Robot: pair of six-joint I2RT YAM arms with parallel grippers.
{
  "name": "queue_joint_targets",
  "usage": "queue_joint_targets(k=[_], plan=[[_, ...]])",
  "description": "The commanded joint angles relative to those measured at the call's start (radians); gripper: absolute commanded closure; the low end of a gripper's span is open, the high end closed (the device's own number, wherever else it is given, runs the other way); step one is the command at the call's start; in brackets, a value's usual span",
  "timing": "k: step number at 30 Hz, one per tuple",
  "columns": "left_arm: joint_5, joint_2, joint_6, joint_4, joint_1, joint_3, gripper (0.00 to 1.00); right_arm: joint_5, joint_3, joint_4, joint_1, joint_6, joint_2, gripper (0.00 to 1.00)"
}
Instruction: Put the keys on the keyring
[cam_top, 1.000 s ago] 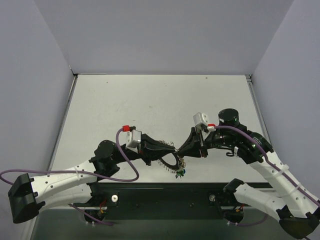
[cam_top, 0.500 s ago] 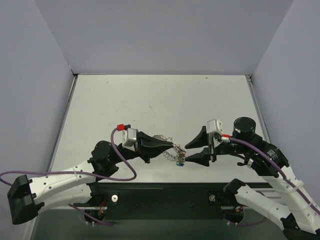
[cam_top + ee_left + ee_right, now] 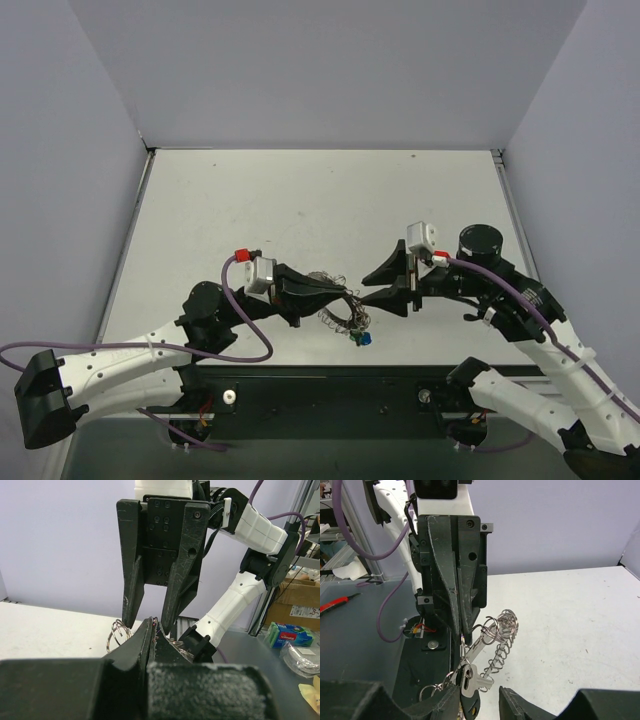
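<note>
My left gripper [image 3: 347, 298] is shut on the keyring [image 3: 335, 300], a coiled silvery ring held above the table near its front edge. Several keys [image 3: 361, 335] hang below it, one with a bluish-green head. In the right wrist view the left gripper [image 3: 461, 625] pinches the keyring [image 3: 501, 639], and a silver key [image 3: 470, 677] dangles from it. My right gripper [image 3: 377, 285] is open and faces the left one, its jaws either side of the hanging keys without touching them. In the left wrist view my own fingers [image 3: 151, 628] are pressed together, with small ring loops [image 3: 117, 632] beside them.
The black base rail [image 3: 330, 395] runs along the table's near edge just below the keys. The grey walls stand at the left, right and back. A purple cable [image 3: 245, 335] loops off the left arm.
My right gripper was close against the ring, then opened and backed off to the right, and has now come back toward the ring, still open. The left gripper lifted the ring slightly.
</note>
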Motion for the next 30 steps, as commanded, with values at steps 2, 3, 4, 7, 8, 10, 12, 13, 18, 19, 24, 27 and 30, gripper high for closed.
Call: queue_joint_targets(k=[2, 3, 4, 7, 8, 10, 12, 13, 18, 19, 24, 27, 30], plan=[[0.010, -0.007, -0.011, 0.085, 0.003, 0.038, 1.00, -0.044, 0.030, 0.113, -0.003, 0.037, 0.009, 0.66], [0.010, -0.006, -0.011, 0.085, 0.003, 0.038, 1.00, -0.054, 0.030, 0.124, -0.003, 0.041, 0.010, 0.66], [0.009, -0.007, -0.009, 0.085, 0.003, 0.038, 1.00, -0.071, 0.031, 0.127, -0.003, 0.044, 0.013, 0.67], [0.009, -0.006, -0.009, 0.082, 0.003, 0.038, 1.00, -0.091, 0.034, 0.138, -0.003, 0.059, 0.007, 0.68], [0.009, -0.007, -0.009, 0.079, 0.003, 0.038, 1.00, -0.100, 0.031, 0.142, -0.003, 0.067, 0.006, 0.68], [0.009, -0.007, -0.008, 0.079, 0.003, 0.038, 1.00, -0.113, 0.031, 0.150, -0.003, 0.071, 0.002, 0.70], [0.006, -0.006, -0.008, 0.079, 0.003, 0.040, 1.00, -0.125, 0.030, 0.153, -0.002, 0.076, 0.006, 0.71], [0.007, -0.006, -0.009, 0.079, 0.003, 0.040, 1.00, -0.128, 0.030, 0.155, -0.003, 0.077, 0.009, 0.73], [0.009, 0.000, -0.009, 0.081, 0.003, 0.043, 1.00, -0.166, 0.036, 0.150, -0.003, 0.080, 0.024, 0.85], [0.009, 0.000, -0.009, 0.082, 0.003, 0.043, 1.00, -0.169, 0.036, 0.150, -0.003, 0.080, 0.027, 0.86], [0.009, -0.001, -0.009, 0.084, 0.003, 0.043, 1.00, -0.174, 0.039, 0.138, -0.003, 0.080, 0.029, 0.95], [0.009, -0.001, -0.014, 0.095, 0.003, 0.040, 1.00, -0.183, 0.040, 0.130, -0.005, 0.079, 0.033, 1.00], [0.012, -0.001, -0.016, 0.099, 0.003, 0.040, 1.00, -0.182, 0.042, 0.118, -0.003, 0.073, 0.036, 1.00]])
